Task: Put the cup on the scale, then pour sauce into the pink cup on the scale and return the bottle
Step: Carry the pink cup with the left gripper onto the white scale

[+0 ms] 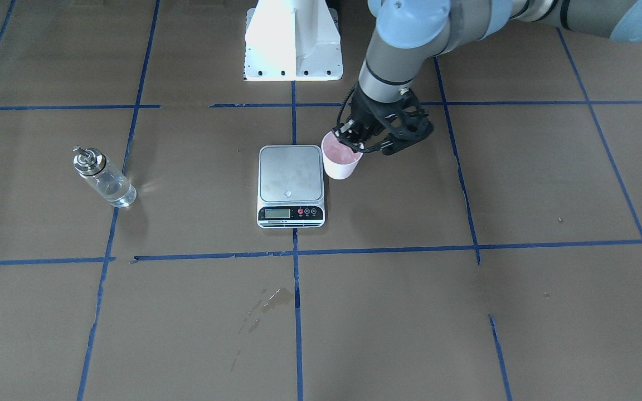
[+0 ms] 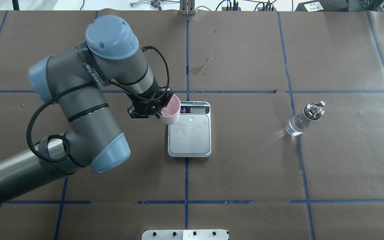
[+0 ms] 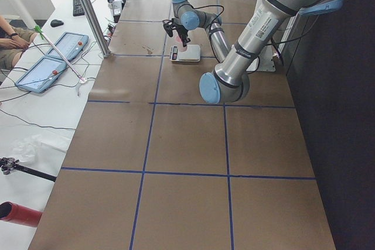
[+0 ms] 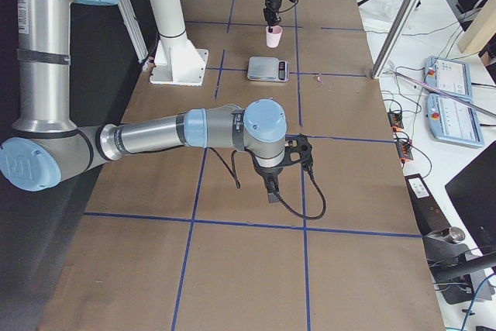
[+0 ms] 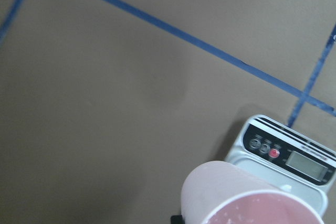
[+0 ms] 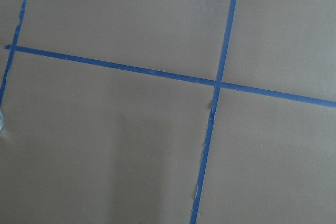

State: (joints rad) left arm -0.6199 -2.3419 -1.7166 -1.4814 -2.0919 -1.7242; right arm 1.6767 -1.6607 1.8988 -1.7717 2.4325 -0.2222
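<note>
My left gripper [image 1: 350,142] is shut on the rim of the pale pink cup [image 1: 342,160] and holds it in the air beside the scale [image 1: 291,175], on my left side of it. In the overhead view the cup [image 2: 169,112] overlaps the scale's [image 2: 189,135] far left corner by the display. The left wrist view shows the cup [image 5: 247,198] lower in the picture than the scale's button strip [image 5: 286,156]. The steel platform is bare. The glass bottle [image 2: 303,120] with clear liquid stands upright far to the right. My right gripper [image 4: 270,190] shows only in the exterior right view; I cannot tell whether it is open or shut.
The brown table cover has blue tape grid lines. A dried stain [image 2: 200,68] lies beyond the scale. The robot's white base [image 1: 293,39] stands behind the scale. The right arm [image 4: 194,129] hovers high over the table's right end. Operators' desks lie past the far edge.
</note>
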